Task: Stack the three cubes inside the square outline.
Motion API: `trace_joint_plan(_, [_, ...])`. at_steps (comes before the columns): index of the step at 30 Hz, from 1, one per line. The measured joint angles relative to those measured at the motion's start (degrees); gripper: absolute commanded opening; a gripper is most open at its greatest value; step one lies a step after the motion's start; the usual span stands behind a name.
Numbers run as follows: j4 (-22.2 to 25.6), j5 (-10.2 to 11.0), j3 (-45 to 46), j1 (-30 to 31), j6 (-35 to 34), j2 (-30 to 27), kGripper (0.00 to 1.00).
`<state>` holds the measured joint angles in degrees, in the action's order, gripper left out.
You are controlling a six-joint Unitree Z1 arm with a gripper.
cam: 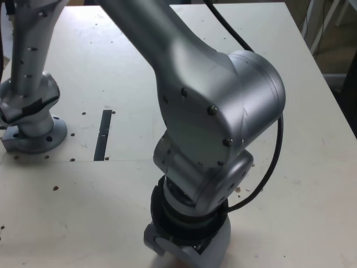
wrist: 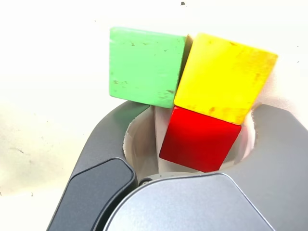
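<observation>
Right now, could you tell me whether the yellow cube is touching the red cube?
Touching. The wrist view shows the yellow cube and the red cube sharing an edge, no gap between them.

White table, dark strip, black cable

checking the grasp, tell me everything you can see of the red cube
The red cube shows only in the wrist view, as a solid red block with matte, flat faces and crisp edges, turned a little askew. It sits in the pale gap between the dark grey arms of the claw. Its far edge meets the yellow cube; which lies higher cannot be told. Whether the claw arms press on it is not clear. The exterior view hides it behind the arm.
</observation>
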<state>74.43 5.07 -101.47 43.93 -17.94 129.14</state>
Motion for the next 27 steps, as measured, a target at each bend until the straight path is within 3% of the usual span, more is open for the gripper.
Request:
trace_joint_plan(11, [-2.0,-0.6,1.7,0.0,-1.4,-0.7,0.4])
trace_joint_plan(16, [-2.0,0.1,2.0,0.0,-1.8,-1.1,0.39])
trace_joint_plan(27, [5.2,0.3,-3.3,0.0,-1.6,-7.8,0.39])
